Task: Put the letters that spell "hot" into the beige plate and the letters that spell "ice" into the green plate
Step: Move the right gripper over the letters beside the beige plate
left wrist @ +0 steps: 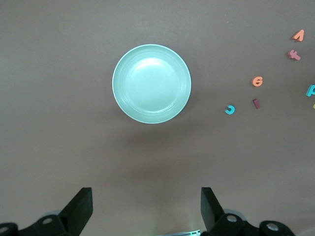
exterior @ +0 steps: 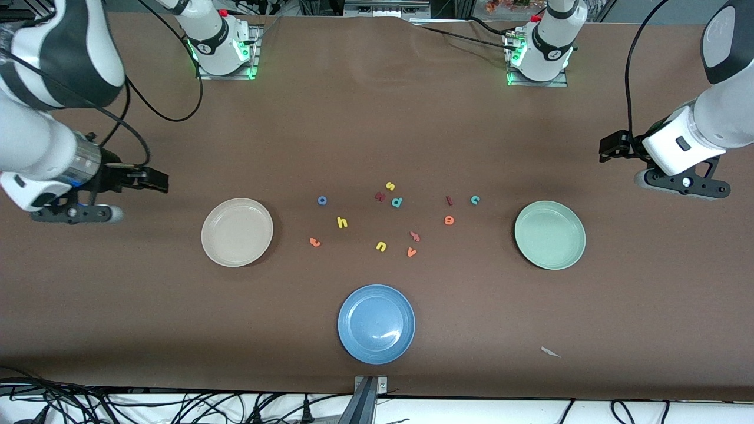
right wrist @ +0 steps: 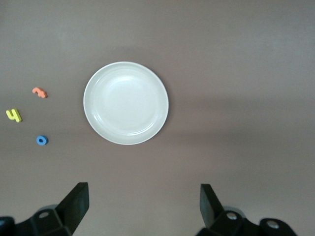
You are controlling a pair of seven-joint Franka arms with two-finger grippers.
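Left tool (left wrist: pixel 146 209) wide open, empty, over counter (exterior: pixel 377 118) near green plate (exterior: pixel 549 235); right tool (right wrist: pixel 142 209) likewise near beige plate (exterior: pixel 237 232).

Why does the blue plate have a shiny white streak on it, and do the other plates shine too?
Front view: overhead light glints off the round glossy blue plate. Left wrist view: the pale mint-green plate has a soft bright patch at its middle. Right wrist view: the cream-beige plate looks evenly lit, hardly any glare.

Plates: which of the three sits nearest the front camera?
The blue plate. It lies lowest in the front view, below the scattered letters, while the beige plate and green plate sit farther back toward either end of the table.
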